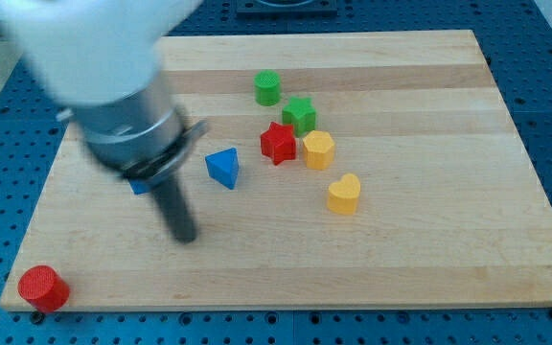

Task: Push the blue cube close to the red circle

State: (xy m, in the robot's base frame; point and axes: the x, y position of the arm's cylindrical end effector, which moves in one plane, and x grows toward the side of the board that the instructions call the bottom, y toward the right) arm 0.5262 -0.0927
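The red circle (43,287) is a short cylinder at the board's bottom left corner. The blue cube (139,185) is mostly hidden behind my arm's end piece; only a small blue corner shows to the left of the rod. My tip (186,238) rests on the board just below and to the right of that cube, far to the upper right of the red circle.
A blue triangle (223,167) lies right of the rod. A red star (277,143), green star (299,114), green cylinder (267,87), yellow hexagon (318,149) and yellow heart (344,193) cluster in the middle of the wooden board (429,259).
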